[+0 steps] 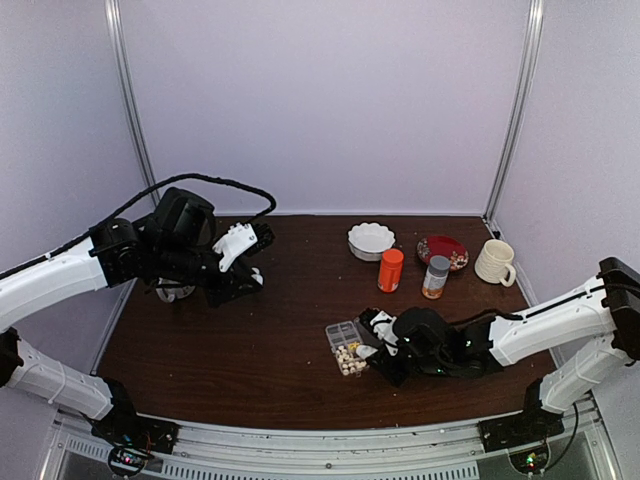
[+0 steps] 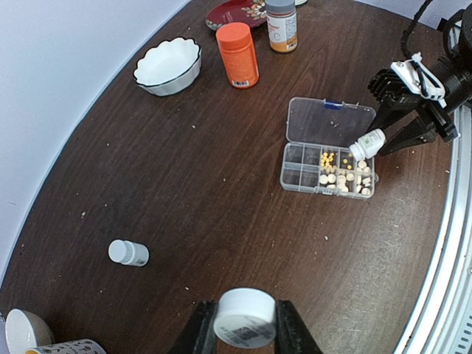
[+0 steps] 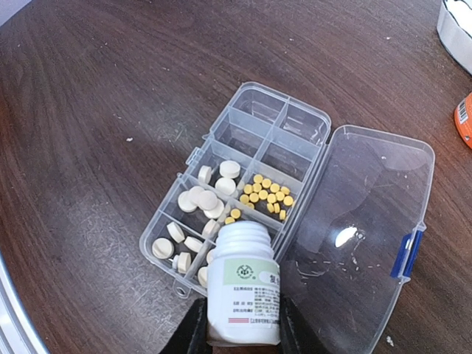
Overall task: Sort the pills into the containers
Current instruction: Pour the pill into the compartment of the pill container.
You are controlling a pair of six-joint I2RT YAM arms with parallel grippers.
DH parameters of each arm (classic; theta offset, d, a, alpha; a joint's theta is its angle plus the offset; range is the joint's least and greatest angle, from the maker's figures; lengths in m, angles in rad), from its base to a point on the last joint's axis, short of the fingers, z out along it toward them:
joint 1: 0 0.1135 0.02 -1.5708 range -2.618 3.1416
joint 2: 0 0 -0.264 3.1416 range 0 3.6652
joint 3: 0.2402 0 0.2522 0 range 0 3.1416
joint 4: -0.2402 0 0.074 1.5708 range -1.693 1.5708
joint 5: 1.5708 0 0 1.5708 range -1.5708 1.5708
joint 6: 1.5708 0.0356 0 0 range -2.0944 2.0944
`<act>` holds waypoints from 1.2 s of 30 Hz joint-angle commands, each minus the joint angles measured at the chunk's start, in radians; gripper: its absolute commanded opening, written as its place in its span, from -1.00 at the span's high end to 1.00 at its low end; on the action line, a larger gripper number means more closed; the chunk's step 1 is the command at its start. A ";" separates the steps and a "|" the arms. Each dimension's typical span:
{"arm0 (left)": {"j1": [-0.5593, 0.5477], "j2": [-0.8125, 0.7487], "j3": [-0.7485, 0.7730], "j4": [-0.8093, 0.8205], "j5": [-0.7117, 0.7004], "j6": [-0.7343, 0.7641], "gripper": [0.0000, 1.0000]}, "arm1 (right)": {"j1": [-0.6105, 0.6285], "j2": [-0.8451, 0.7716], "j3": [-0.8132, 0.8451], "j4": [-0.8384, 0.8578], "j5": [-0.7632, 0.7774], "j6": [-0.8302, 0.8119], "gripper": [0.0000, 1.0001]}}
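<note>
Now | step: likely pouring pills (image 3: 206,200) into box (image 3: 369,169), 5 o'clock on bench (image 1: 250,340) | right pincer (image 3: 242,328) clamped on white bottle (image 3: 243,287) | left pincer (image 2: 245,335) clamped on cap (image 2: 244,316) | next: probably tip toward bare cells (image 3: 258,107)

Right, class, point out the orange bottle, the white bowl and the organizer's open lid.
orange bottle (image 2: 237,55), left wrist view, middle of its body
white bowl (image 2: 167,65), left wrist view, bare inner wall
organizer lid (image 3: 365,214), right wrist view, middle of clear panel
</note>
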 commanded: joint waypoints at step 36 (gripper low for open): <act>0.007 0.006 0.032 0.013 0.017 0.011 1.00 | 0.007 -0.029 0.023 -0.015 0.043 -0.016 1.00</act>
